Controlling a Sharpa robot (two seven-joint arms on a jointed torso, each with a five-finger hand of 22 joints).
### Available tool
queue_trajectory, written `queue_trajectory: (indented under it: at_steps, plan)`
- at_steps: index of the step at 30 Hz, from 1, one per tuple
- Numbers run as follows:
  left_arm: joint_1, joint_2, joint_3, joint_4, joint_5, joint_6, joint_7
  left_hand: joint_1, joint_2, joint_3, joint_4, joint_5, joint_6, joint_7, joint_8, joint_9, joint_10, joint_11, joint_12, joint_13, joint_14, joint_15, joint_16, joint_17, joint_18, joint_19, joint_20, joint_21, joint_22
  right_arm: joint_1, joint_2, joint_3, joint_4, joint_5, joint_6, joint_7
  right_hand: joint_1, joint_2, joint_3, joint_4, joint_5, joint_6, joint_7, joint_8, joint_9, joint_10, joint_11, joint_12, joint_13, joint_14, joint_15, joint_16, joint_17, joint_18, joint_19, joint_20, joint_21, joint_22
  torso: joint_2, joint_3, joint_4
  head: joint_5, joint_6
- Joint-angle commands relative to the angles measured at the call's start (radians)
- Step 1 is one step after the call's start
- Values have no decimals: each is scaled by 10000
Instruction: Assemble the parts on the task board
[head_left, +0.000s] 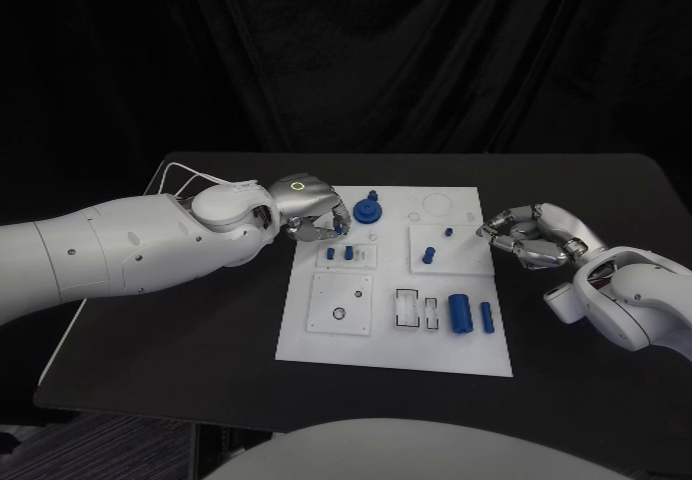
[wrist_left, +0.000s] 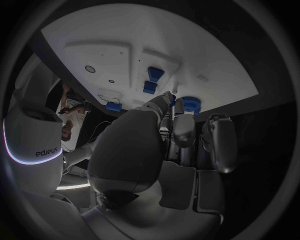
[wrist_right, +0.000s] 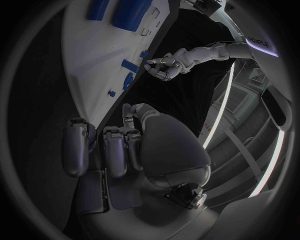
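Note:
The white task board (head_left: 326, 338) lies in the middle of the black table. On it are a round blue part (head_left: 369, 211), two small blue pegs (head_left: 339, 253), a blue piece (head_left: 428, 256), and a thick blue cylinder (head_left: 460, 312) beside a thinner one (head_left: 488, 316). My left hand (head_left: 310, 212) hovers over the board's far left corner, fingers curled toward the thumb. In the left wrist view a bit of blue (wrist_left: 170, 99) shows by the fingertips (wrist_left: 182, 106), next to the round blue part (wrist_left: 191, 105); I cannot tell whether it is held. My right hand (head_left: 531, 236) hangs by the board's right edge, fingers curled in on nothing.
Raised white blocks on the board carry sockets and slots: one at the near left (head_left: 342, 304), one at the right (head_left: 449, 251). Two outlined slots (head_left: 418, 309) lie beside the thick cylinder. Bare black table (head_left: 188, 330) surrounds the board.

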Motion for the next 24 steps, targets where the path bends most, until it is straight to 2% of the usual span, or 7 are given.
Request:
queue_trajectory:
  at_steps: [1,6,12,16,24]
  plan:
    - [-18,41,5,-40,-46,90,-100,-89,-31,15,47,-49,52,-8,-43,17,80,6,-52,-7,-69,-29,-49,6,-55,-82,-11,-22,1790,-20,-9,7,13,-11,112,-90,-86,5,82,-9,64,-87,-11,32,-13,1042,27,26,2631,1051,-15,26,2635,-43,13,-4,-41,1964,4,13,-1,28,-44]
    - [-23,117,4,-116,-46,44,-152,-89,-34,14,46,-55,52,-5,-44,18,85,9,-55,-8,-71,-29,-51,2,-55,-82,-10,-21,1790,-20,-19,7,22,-11,115,-100,-86,5,82,-9,64,-87,-11,32,-13,1042,27,26,2631,1051,-15,26,2635,-43,13,-4,-41,1964,12,14,-33,44,-71]
    - [-42,272,4,-256,-45,-11,-177,-91,-34,15,46,-63,51,2,-49,18,106,14,-56,-7,-78,-29,-62,-18,-55,-84,-9,-25,1789,-20,-17,7,32,-11,117,-103,-87,9,91,-12,64,-94,-9,31,-16,1042,28,26,2631,1051,-14,26,2635,-42,12,-4,-43,1963,18,12,-18,3,-81]
    - [-69,378,5,-362,-45,13,-178,-89,-34,17,43,-68,46,3,-54,17,118,16,-58,-7,-92,-28,-82,-54,-54,-86,-8,-29,1788,-19,-21,7,37,-11,116,-105,-87,9,91,-12,64,-94,-9,31,-16,1042,28,26,2631,1051,-14,26,2635,-42,12,-4,-43,1963,16,25,-28,13,-89]
    - [-104,508,5,-461,-45,122,-187,-88,-48,21,35,-90,13,11,-86,11,162,28,-77,-13,-112,-20,-111,-100,-51,-95,-4,-47,1785,-19,-18,7,38,-11,114,-96,-85,12,97,-15,64,-97,-10,32,-17,1042,28,26,2631,1051,-14,26,2635,-42,11,-4,-44,1963,14,28,-47,28,-102]
